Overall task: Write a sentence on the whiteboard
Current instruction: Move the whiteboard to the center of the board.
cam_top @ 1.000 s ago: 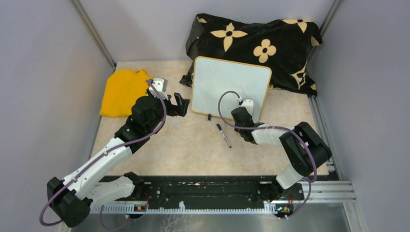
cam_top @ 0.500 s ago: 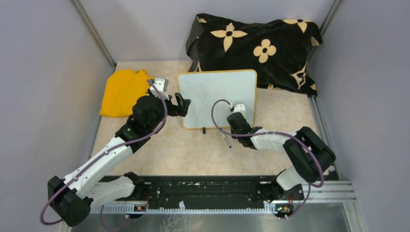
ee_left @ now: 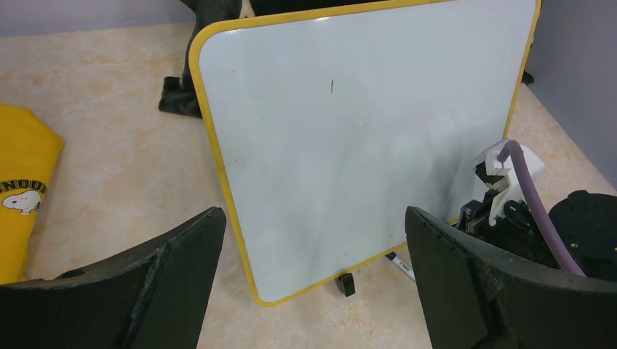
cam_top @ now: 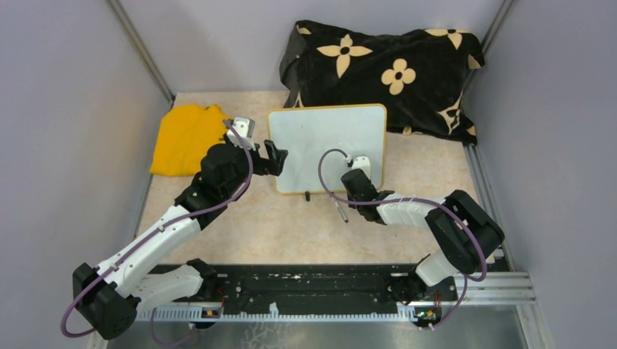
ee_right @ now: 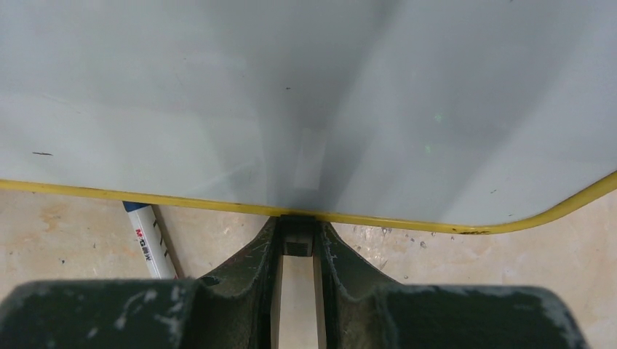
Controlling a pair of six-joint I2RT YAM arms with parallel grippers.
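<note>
The whiteboard (cam_top: 327,145) with its yellow rim stands mid-table, its face blank apart from tiny specks; no sentence shows on it. It takes up the middle of the left wrist view (ee_left: 364,145) and the upper part of the right wrist view (ee_right: 291,94). My right gripper (cam_top: 358,178) (ee_right: 297,236) is shut on the board's small black foot (ee_right: 297,241) at the lower right edge. My left gripper (cam_top: 275,156) (ee_left: 314,218) is open and empty, facing the board's left edge without touching it. A white marker (cam_top: 340,211) (ee_left: 399,263) (ee_right: 149,243) with a blue end lies on the table under the board's lower edge.
A black flowered cloth (cam_top: 385,69) is bunched behind the board. A yellow cloth (cam_top: 185,138) (ee_left: 18,196) lies at the far left. The board's other black foot (cam_top: 307,195) (ee_left: 346,283) rests on the table. Grey walls close both sides.
A second ago the board stood further right and tilted; my right gripper has pulled it left and nearer, squaring it up. Over the last half second hardly anything moved.
</note>
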